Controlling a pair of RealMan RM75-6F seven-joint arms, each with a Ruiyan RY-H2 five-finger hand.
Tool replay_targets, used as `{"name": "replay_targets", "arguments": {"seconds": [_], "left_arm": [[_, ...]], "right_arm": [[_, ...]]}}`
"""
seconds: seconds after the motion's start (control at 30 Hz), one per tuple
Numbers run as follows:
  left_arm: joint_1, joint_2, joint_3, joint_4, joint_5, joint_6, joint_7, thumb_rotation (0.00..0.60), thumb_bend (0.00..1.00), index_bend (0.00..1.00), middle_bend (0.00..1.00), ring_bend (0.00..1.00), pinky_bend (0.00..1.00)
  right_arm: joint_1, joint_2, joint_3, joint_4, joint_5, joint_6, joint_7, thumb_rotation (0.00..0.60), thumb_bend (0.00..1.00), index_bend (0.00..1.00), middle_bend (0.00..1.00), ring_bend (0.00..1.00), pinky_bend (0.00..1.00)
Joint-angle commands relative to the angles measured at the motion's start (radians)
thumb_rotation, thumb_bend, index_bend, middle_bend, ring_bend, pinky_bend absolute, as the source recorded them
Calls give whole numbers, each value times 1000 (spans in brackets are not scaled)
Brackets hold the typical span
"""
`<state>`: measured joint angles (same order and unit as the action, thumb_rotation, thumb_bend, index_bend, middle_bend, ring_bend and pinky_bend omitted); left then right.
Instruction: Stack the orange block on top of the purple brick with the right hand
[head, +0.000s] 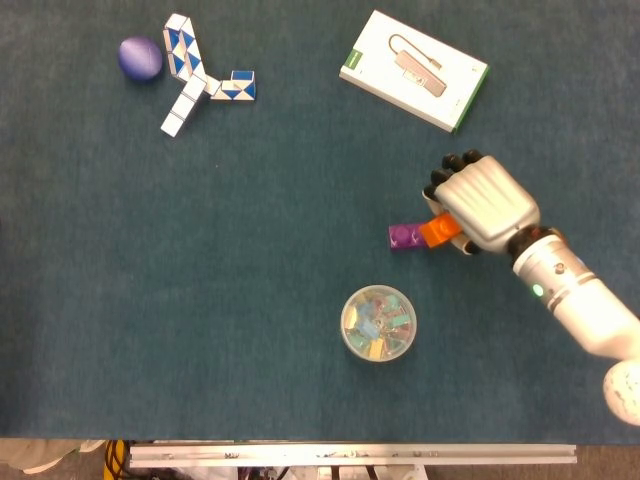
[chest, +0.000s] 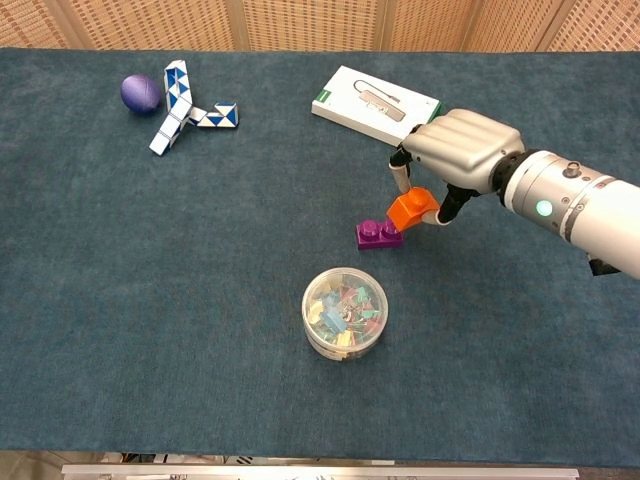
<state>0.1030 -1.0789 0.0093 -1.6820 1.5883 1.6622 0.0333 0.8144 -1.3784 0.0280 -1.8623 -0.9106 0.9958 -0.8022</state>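
The small purple two-stud plastic brick (chest: 380, 234) lies on the blue-green felt-covered table (chest: 200, 300), just far of the clear round tub of coloured clips (chest: 345, 311). Its left stud is bare. The right hand (chest: 455, 155) pinches the orange plastic block (chest: 413, 209) between thumb and fingers, holding it at the brick's right end; whether the block touches the brick cannot be told, and it looks offset to the right in the head view. Judgement: pick-up and carry are done; alignment, seating and release remain. Open table lies left and right of the brick. The white flat carton (chest: 374, 103) sits well apart on the far side. The left hand is not seen.
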Motion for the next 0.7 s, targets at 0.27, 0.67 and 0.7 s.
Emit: {"name": "replay_targets", "arguments": {"seconds": [0.27,0.67,0.7], "left_arm": [[-8,-1,-2,16,-4,-10,-21,600,240,334,331,287,182],[-9,-4,-1,30,-10,-15,-34,600,240,334,331,287,181],[-9,-4,-1,31,-10,-15,-35,600,240,334,331,287,181]], "right_arm": [[6,-88,-16,-42,116,102,-95,600,359,618,402,247,292],[1,-179,-22,6,105,186,-145,600,359,618,402,254,301],[1,-183,-22,12,103,187,-146,600,360,618,402,254,301]]}}
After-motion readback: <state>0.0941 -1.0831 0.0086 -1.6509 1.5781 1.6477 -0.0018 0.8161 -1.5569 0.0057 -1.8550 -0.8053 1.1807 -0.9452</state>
